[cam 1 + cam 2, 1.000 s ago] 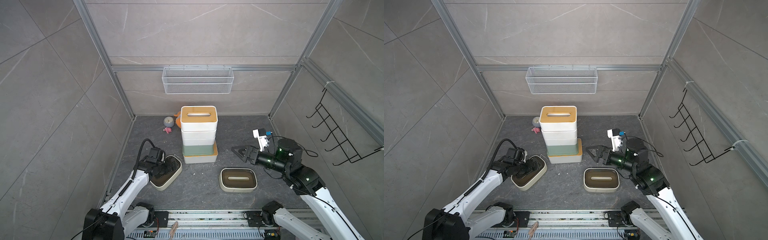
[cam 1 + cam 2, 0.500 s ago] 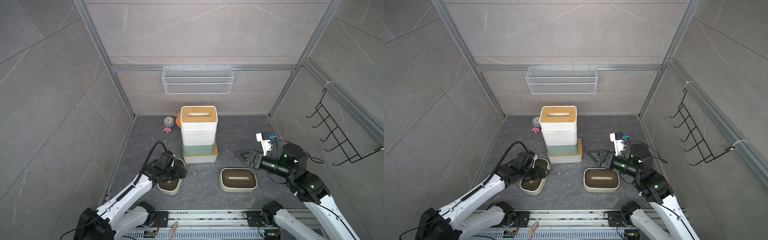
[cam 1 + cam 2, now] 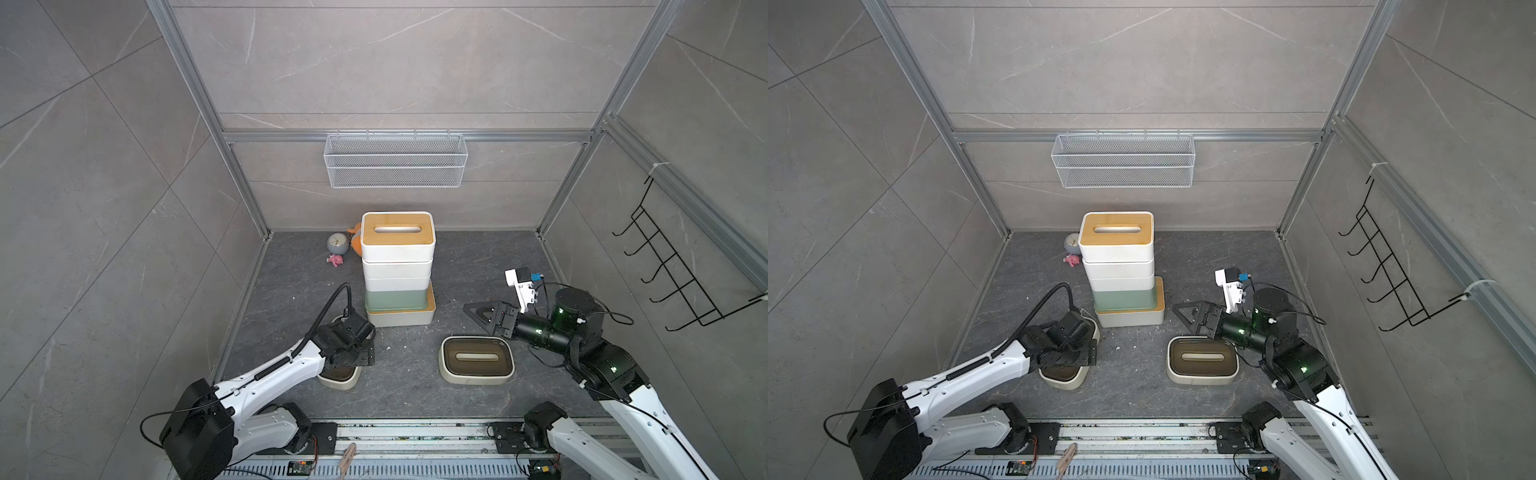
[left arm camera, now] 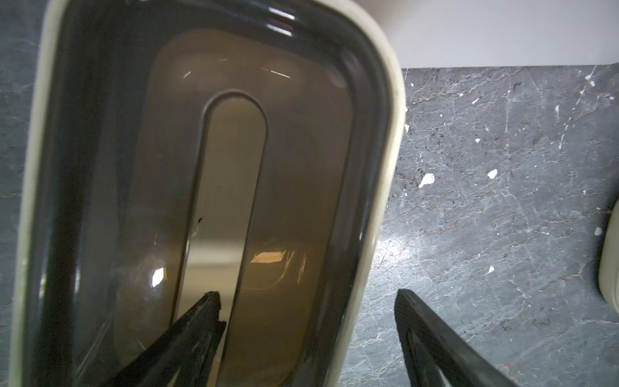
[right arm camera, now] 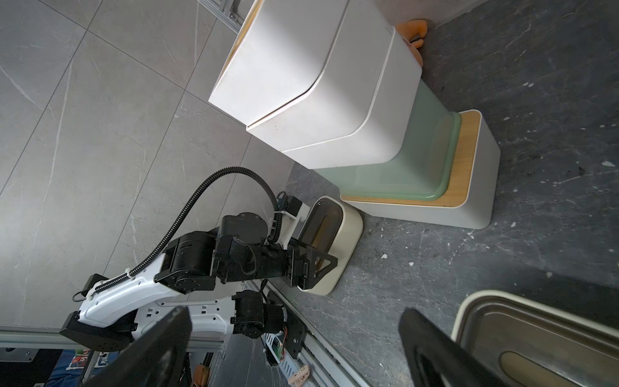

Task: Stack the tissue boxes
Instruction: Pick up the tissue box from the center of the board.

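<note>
Several tissue boxes form a stack (image 3: 398, 270) (image 3: 1118, 270) (image 5: 335, 100) at the centre back: a white box with a bamboo lid at the bottom, a mint green one on it, white ones above, and a bamboo lid on top. A rounded cream box with a dark-brown lid (image 3: 340, 378) (image 3: 1063, 376) (image 4: 234, 167) (image 5: 341, 228) lies front left. My left gripper (image 3: 360, 356) (image 3: 1084, 353) (image 4: 306, 296) is open astride its long wall, with one finger over the lid slot and one outside. A second cream box (image 3: 476, 357) (image 3: 1202, 357) (image 5: 536, 341) lies front right. My right gripper (image 3: 482, 318) (image 3: 1187, 316) (image 5: 296, 318) hangs open and empty beside it.
A white wire basket (image 3: 395, 160) hangs on the back wall. A small grey clock (image 3: 337, 243), a pink toy (image 3: 336, 260) and an orange toy (image 3: 355, 243) sit left of the stack. A black hook rack (image 3: 681, 270) is on the right wall. A rail (image 3: 415, 432) runs along the front.
My left gripper swung right and came over the left cream box, which turned from diagonal to lengthwise; its jaws have narrowed. My right gripper drifted slightly toward the front.
</note>
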{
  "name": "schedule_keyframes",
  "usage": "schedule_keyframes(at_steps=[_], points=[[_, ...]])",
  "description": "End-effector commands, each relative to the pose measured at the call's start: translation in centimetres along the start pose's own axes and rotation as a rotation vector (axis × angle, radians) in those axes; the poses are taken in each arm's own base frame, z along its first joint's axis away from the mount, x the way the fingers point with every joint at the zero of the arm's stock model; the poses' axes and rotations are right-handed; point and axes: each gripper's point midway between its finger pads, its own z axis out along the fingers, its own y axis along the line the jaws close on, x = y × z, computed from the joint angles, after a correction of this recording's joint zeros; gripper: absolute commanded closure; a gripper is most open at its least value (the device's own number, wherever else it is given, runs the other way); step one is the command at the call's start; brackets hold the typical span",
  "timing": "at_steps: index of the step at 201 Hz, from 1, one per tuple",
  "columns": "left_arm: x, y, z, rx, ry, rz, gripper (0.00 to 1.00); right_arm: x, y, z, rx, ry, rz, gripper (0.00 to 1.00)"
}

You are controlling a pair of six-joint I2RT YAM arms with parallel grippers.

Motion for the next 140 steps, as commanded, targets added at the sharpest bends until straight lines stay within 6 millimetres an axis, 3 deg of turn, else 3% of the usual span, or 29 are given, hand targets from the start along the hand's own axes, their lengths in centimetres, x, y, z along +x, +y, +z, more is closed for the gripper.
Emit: schedule_keyframes(at_steps=[1, 67, 140], points=[[-1.0, 0.1, -0.7, -0.039, -0.038, -0.003, 0.21, 0.1, 0.0, 0.0, -0.018, -0.005, 0.005, 0.00], [-0.7, 0.0, 0.1, -0.089, -0.025, 0.050, 0.27, 0.7, -0.5, 0.3, -0.019, 0.003, 0.024, 0.00], [-0.1, -0.1, 1.0, -0.101, -0.007, 0.062, 0.30, 2.8, -2.8, 1.4, -0.011, 0.047, 0.061, 0.00]])
